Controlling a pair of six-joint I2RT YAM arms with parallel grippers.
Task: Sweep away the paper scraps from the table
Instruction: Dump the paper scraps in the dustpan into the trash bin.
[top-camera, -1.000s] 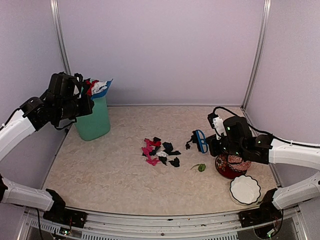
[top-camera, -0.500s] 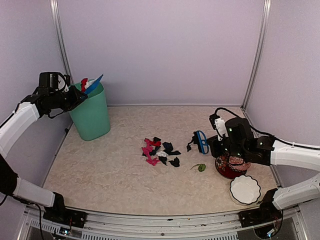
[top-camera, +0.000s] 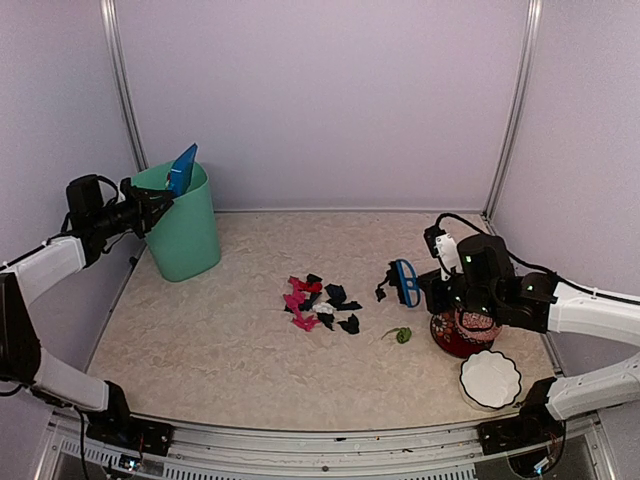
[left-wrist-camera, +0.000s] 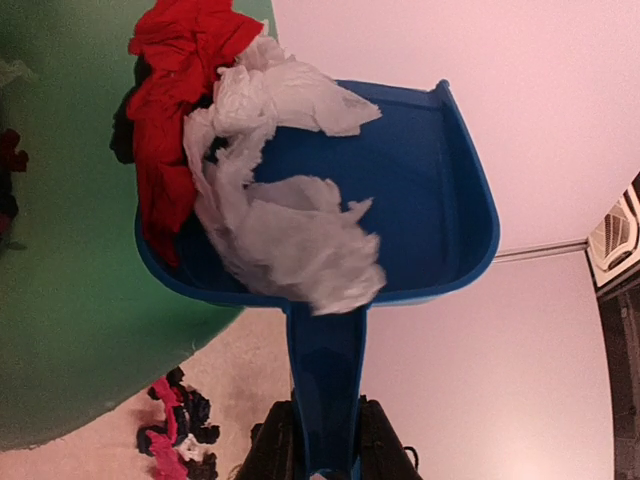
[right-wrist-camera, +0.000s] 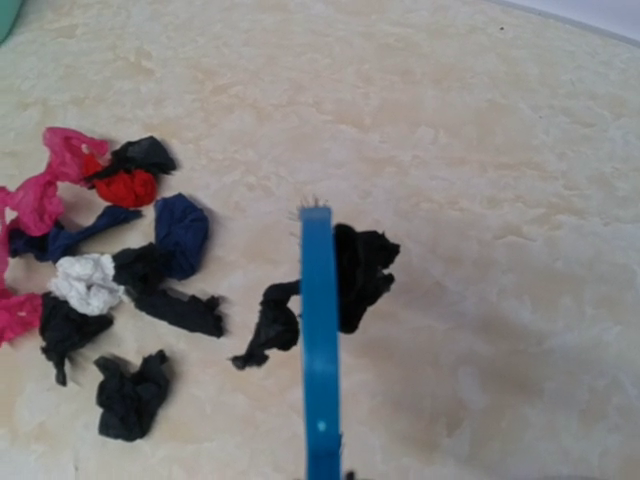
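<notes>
Wide beige table (top-camera: 200, 340), green bin (top-camera: 185, 235) at its far-left corner. The left gripper (left-wrist-camera: 322, 445) clamps the blue dustpan (left-wrist-camera: 420, 200) by its handle, tipped at the bin's rim, red and white bits inside. The right gripper (top-camera: 428, 288) is clenched on the blue brush (top-camera: 403, 282), one black bit beside its bristles. The paper scraps (top-camera: 318, 302) lie heaped mid-table.

We find bare table (top-camera: 200, 340) between the bin (top-camera: 185, 240) at the far left and the scraps (top-camera: 320, 300) mid-table; a red bowl (top-camera: 453, 342) and a white bowl (top-camera: 490, 380) block the near right.
</notes>
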